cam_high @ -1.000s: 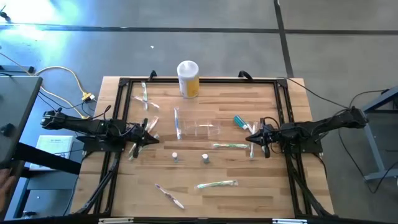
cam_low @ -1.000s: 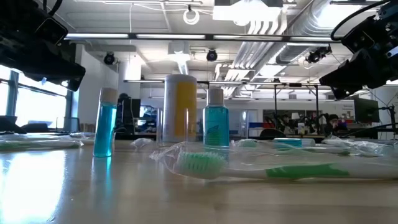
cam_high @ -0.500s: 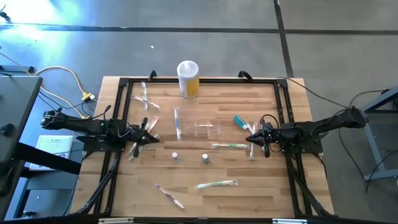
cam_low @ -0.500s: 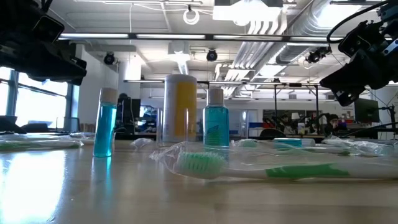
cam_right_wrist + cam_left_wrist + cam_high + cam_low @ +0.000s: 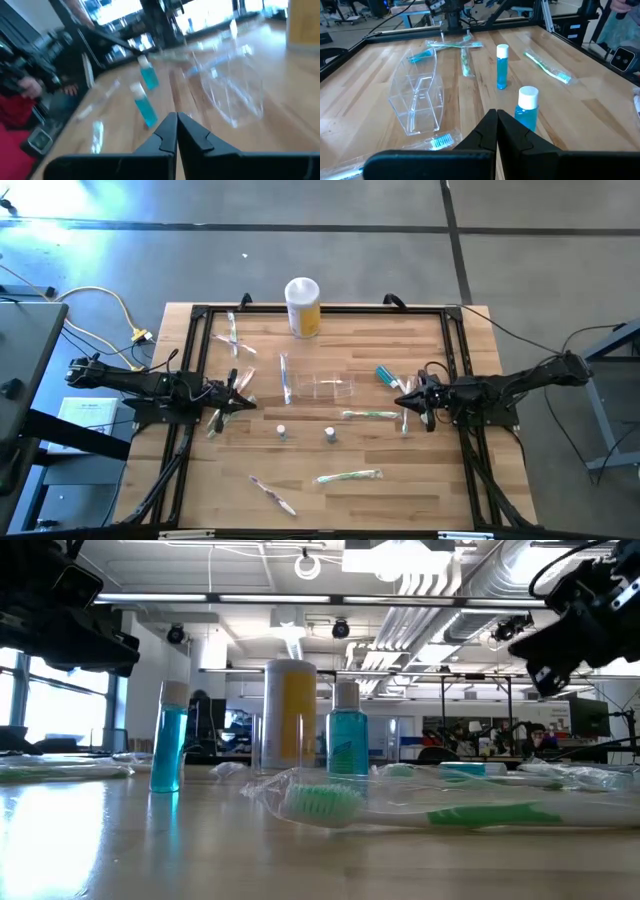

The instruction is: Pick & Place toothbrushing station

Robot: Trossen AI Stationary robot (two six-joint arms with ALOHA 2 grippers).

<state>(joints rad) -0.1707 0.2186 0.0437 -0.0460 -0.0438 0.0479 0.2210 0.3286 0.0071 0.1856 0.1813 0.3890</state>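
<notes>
Front of the table: a pink toothbrush (image 5: 272, 495) in clear wrap lies near the front edge, and a green toothbrush (image 5: 349, 476) lies a bit to its right.
Small bottles: two little blue bottles with white caps (image 5: 282, 432) (image 5: 329, 435) stand upright side by side, a little farther back.
Middle of the table: the clear holder (image 5: 332, 388) lies tipped on its side, with a wrapped toothbrush (image 5: 286, 378) just to its left.
Another green toothbrush: it (image 5: 369, 415) lies between the holder and the right gripper, closer to the front than the holder.
Teal toothbrush: it (image 5: 386, 376) lies just right of the holder, near the right gripper.
Left gripper: it (image 5: 240, 402) hangs above the left side of the table, and its two fingers are pressed together with nothing between them.
Right gripper: it (image 5: 405, 402) hangs above the right side of the table, fingers pressed together and holding nothing.
Back of the table: two more wrapped toothbrushes lie at the back left.
Yellow canister: it (image 5: 302, 307) stands upright with its white top at the back edge, well behind the holder.
</notes>
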